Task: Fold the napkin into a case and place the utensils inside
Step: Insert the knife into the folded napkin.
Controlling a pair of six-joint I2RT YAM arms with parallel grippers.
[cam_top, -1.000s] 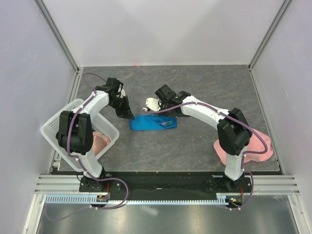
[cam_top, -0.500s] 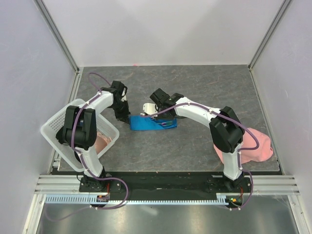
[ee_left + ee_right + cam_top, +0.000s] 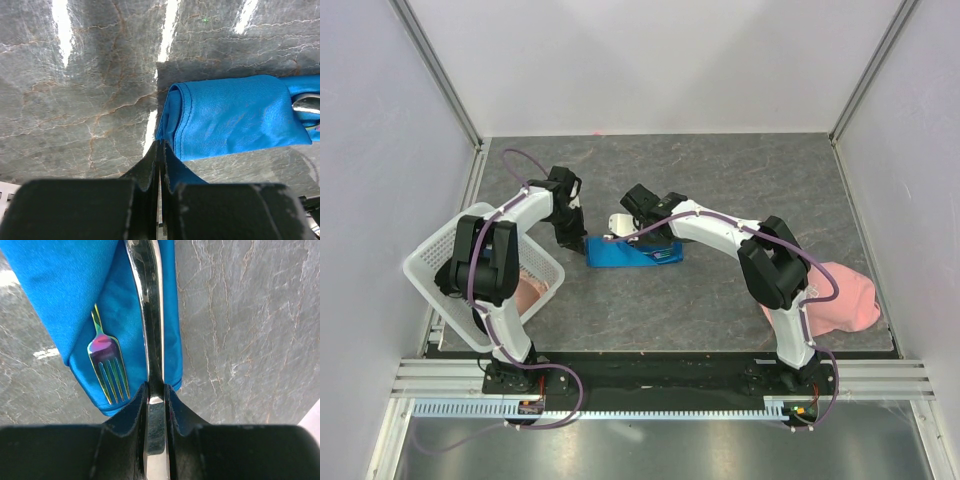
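The napkin lies folded as a narrow blue case [image 3: 634, 252] in the middle of the table. The fork [image 3: 107, 371] rests on the case [image 3: 70, 295] with its tines bare and its handle tucked under a fold. My right gripper [image 3: 156, 387] is shut on the knife [image 3: 150, 310], which runs lengthwise over the blue cloth. In the top view the right gripper [image 3: 620, 234] hovers over the case's right half. My left gripper [image 3: 160, 146] is shut, its tips touching the near corner of the case [image 3: 230, 117] at its left end. A shiny bit of metal [image 3: 307, 105] shows there.
A white basket [image 3: 430, 270] holding a pale pink cloth [image 3: 527, 293] stands tilted at the left edge. Another pale pink cloth [image 3: 840, 305] lies at the right, beside the right arm. Grey walls enclose the table on three sides.
My right gripper has moved down towards the case with the knife. The left gripper shifted slightly left and down to the case's left end, staying shut.
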